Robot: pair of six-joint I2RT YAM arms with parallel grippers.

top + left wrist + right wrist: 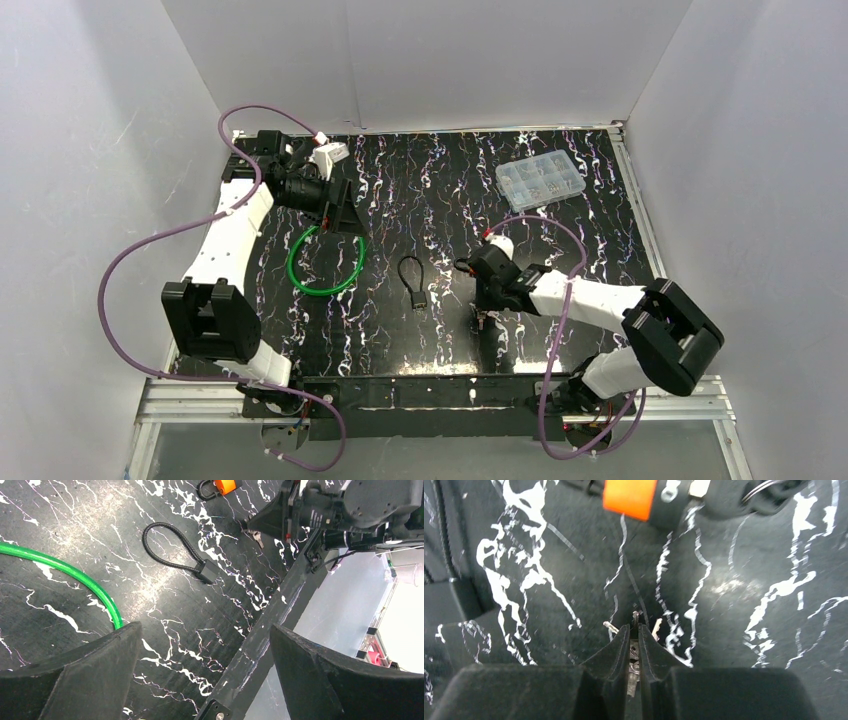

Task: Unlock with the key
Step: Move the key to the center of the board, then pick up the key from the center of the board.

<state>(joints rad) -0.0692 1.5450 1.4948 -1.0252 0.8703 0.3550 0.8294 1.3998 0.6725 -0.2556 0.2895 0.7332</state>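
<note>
Right now the right gripper [634,630] is pinched shut on the key [633,662], low on the table [430,190], near side. Orange padlock [630,497] sits just beyond it, cable lock [411,283] to the left. Risk: thin edge grip, so the key may twist or slip at insertion. Near edge close behind; open room farther in. Left gripper [345,215] is wide open and empty, by the green loop [325,262].

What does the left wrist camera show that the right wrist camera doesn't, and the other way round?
Only left wrist: the green ring, the cable lock with its full loop, the right arm from outside, the open left fingers. Only right wrist: the right fingers seen close, shut on the keys. Both: the orange padlock and the black marbled table.
</note>
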